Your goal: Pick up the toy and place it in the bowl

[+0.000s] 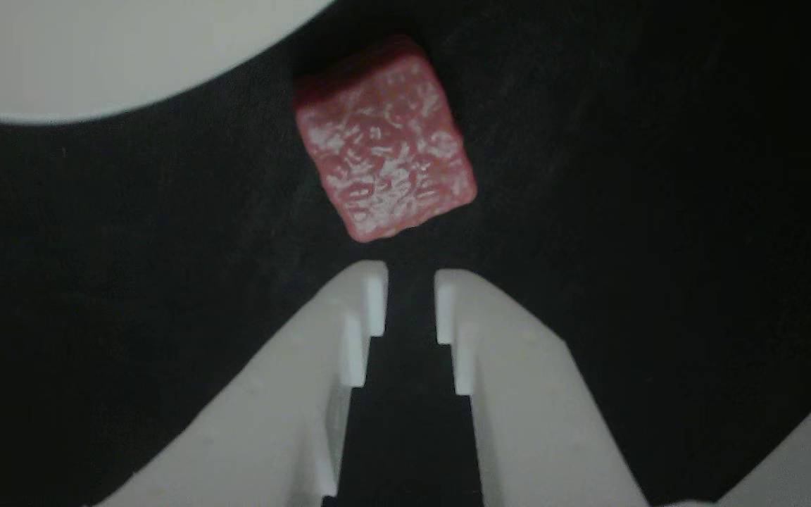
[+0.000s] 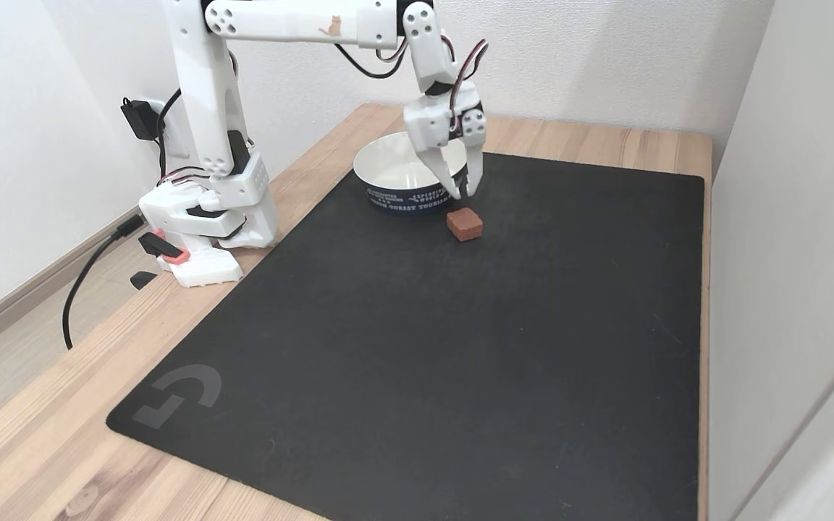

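The toy (image 1: 384,141), a small red cube with a rough, flecked face, lies on the black mat just beside the bowl (image 1: 96,49). In the fixed view the toy (image 2: 465,223) sits right in front of the off-white bowl (image 2: 388,148), which has a dark printed band on its outside. My white gripper (image 2: 463,194) hangs a little above the cube, at the bowl's near right edge. In the other view the gripper (image 1: 411,271) points at the cube from below, its fingers apart by a narrow gap and holding nothing.
A black mat (image 2: 424,347) covers most of the wooden table (image 2: 40,449). The arm's base (image 2: 200,231) with its cables stands at the left edge. A wall panel (image 2: 801,217) borders the table on the right.
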